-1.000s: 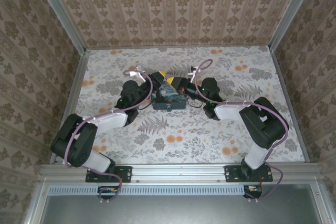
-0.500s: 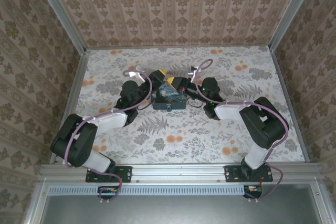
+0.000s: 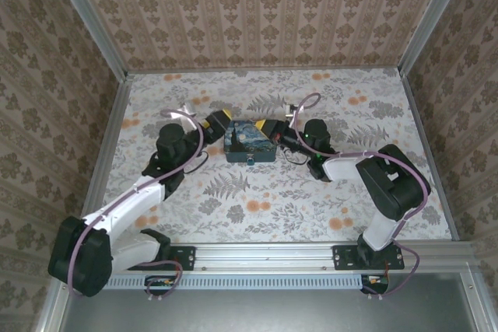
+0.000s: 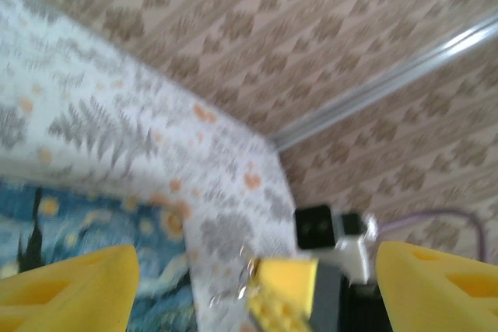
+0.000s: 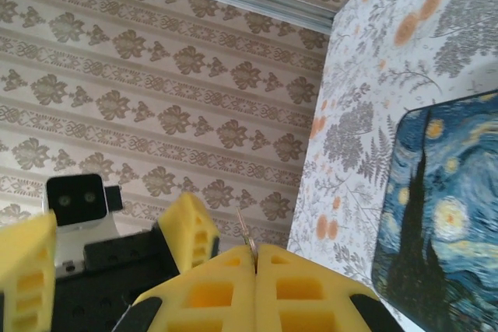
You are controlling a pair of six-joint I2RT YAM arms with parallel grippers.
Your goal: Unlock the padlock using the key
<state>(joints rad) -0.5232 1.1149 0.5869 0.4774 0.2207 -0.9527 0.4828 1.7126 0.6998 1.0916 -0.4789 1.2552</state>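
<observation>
while your right gripper (image 5: 255,263) has its yellow fingers pressed together on the key (image 5: 243,225) — only a thin sliver of metal pokes out past the tips — your left gripper (image 3: 219,120) stands spread wide with nothing between its fingers, just beside the far left corner of the starry-night tin (image 3: 250,141). the tin sits about midway between the left and right edges of the table (image 3: 350,192), a little nearer the far edge than the near one. the padlock (image 3: 251,159) looks to be the small teal spot on the tin's near face; from above it's too small to tell which way its keyhole points.

i'd judge the key stiff, light and slick, so in a flat pinch it could twist or slip if you push it in off-axis — line it up first, then press gently. the padlock is likely light too and free to swing on its thin shackle, so it may dodge the key unless steadied. take it by the flat sides of its body with the left gripper, leaving the keyhole end clear.
</observation>
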